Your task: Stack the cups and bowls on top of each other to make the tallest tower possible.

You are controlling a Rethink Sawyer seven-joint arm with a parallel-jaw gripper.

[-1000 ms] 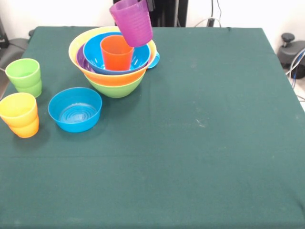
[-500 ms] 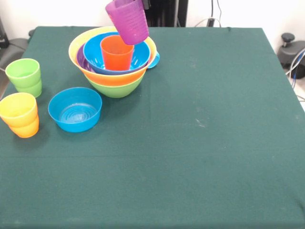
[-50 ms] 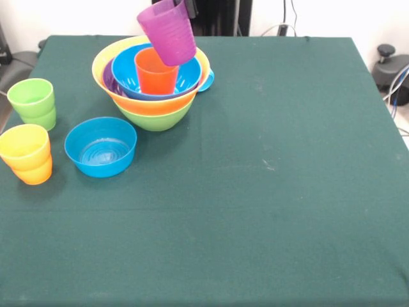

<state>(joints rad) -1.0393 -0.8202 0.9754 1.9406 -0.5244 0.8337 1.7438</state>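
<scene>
In the front view, the purple cup [image 3: 167, 32] has moved a little to the left and slightly lower than half a second ago. It now hangs tilted in the air, its lower edge just above the rim of the orange cup [image 3: 155, 69] and partly in front of it. This suggests the arm is bringing the purple cup over the tower [image 3: 152, 80] to lower it into the orange cup. The placing is not yet done, because the purple cup is not upright and not seated.

The gripper [image 3: 190, 6] shows only as a dark part at the top edge behind the cup. It seems to grasp the purple cup at the rim, since nothing else carries the cup.

The tower stands at the far left part of the counter [image 3: 275, 192]. Its base is the lime green bowl [image 3: 155, 117]; an orange layer sits in it, then the yellow bowl [image 3: 105, 61], a purple bowl [image 3: 108, 80] and the big blue bowl [image 3: 128, 70]. The orange cup stands upright inside the blue one. A light blue thing [image 3: 208, 80] shows at the right of the tower.

The smaller blue bowl [image 3: 101, 146] stands empty, apart from the tower. The green cup [image 3: 32, 102] is also empty. The yellow cup [image 3: 25, 146] sits on the counter.

Only this one view is given.
</scene>
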